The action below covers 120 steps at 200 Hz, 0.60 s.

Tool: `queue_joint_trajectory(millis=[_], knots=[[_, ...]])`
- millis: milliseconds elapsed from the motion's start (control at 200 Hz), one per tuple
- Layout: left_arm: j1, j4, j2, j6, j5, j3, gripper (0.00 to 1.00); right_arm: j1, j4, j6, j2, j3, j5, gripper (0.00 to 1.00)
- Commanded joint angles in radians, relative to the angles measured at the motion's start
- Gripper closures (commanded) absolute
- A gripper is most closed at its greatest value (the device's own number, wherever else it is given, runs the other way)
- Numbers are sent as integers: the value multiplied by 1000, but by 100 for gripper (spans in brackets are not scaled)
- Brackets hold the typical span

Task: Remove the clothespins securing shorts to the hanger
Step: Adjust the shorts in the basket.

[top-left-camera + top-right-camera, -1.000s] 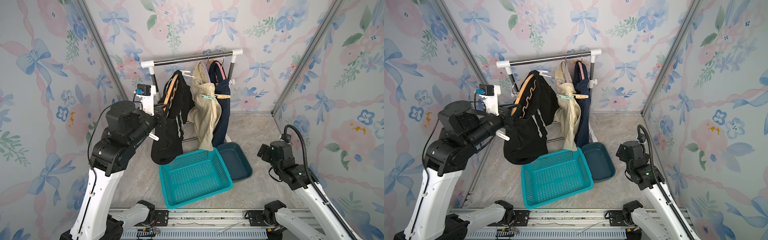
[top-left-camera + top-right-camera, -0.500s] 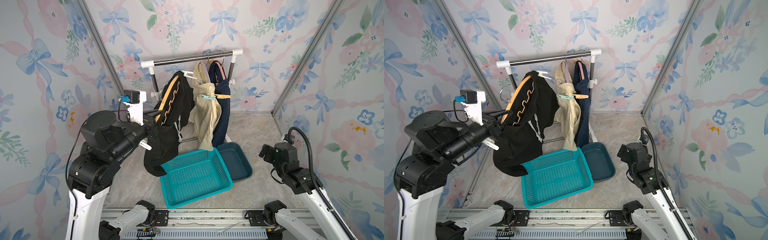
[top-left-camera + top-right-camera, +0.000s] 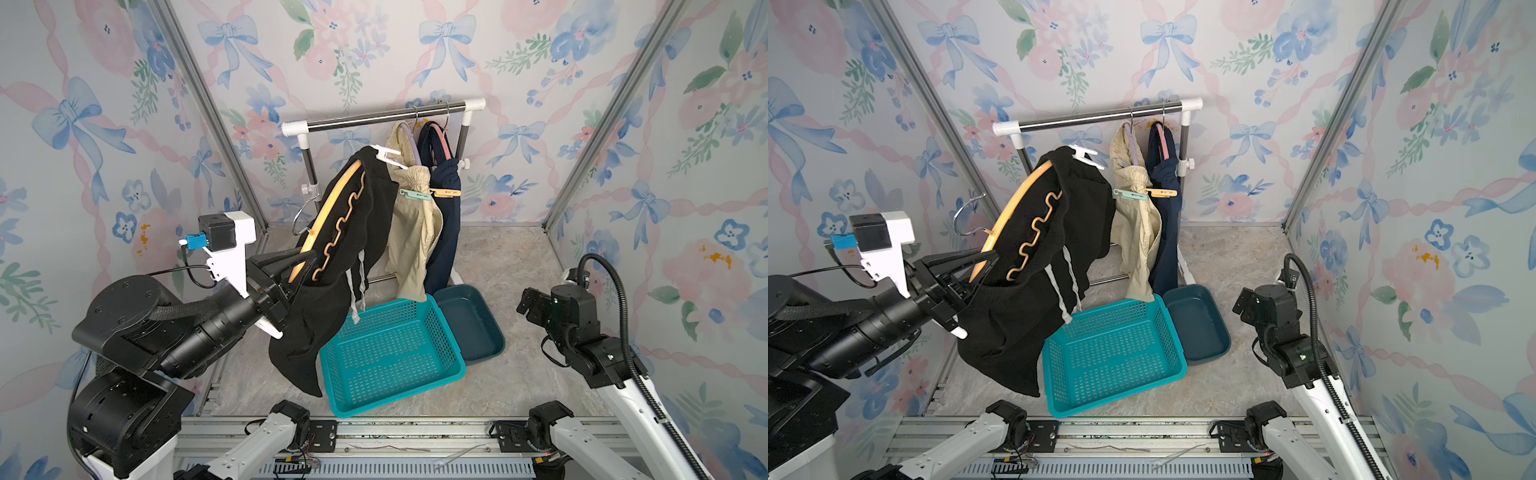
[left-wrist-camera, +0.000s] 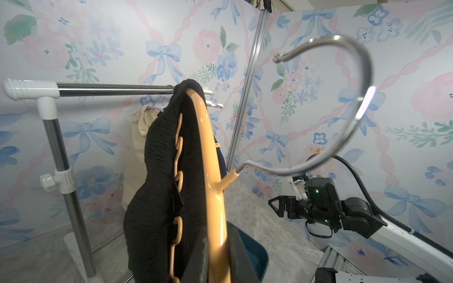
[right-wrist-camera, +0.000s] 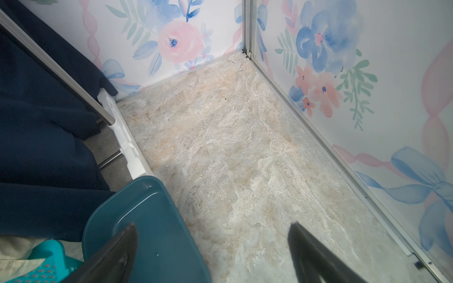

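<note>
My left gripper is shut on the lower end of an orange hanger. The hanger is off the rail and its metal hook hangs free. Black shorts drape over it, pinned at the upper end by a white clothespin. Cream-beige shorts with a mint green clothespin hang on the rail. Beside them are navy shorts with a light orange clothespin. My right gripper is open and empty, low at the right.
A teal mesh basket sits on the floor under the black shorts' hem. A dark teal tray is next to it. The clothes rail stands at the back on white feet. Floral walls close in on three sides.
My left arm has drawn back toward the front left, carrying the hanger and black shorts away from the rail. The right arm has barely moved.
</note>
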Motion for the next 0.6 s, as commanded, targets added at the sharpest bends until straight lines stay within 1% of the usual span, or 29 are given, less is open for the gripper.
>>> queue_joint_trajectory(millis=[0, 75, 130, 290, 385, 505, 595], knots=[[-1, 115, -14, -19, 146, 39, 100, -10, -28, 15, -11, 23, -30, 4], [5, 114, -5, -30, 228, 51, 100, -10, -42, 23, -23, 18, -38, 3], [14, 116, 2, -36, 268, 67, 100, -11, -49, 27, -35, 16, -45, 3], [52, 122, 12, -31, 300, 79, 100, -10, -66, 33, -68, 9, -65, 3], [64, 160, 12, -36, 306, 15, 100, -10, -69, 32, -81, 11, -80, 4], [65, 263, 2, -50, 303, -92, 100, -10, -74, 29, -88, 22, -105, 3], [65, 318, -12, -29, 305, -170, 100, -10, -84, 27, -89, 37, -131, 4]])
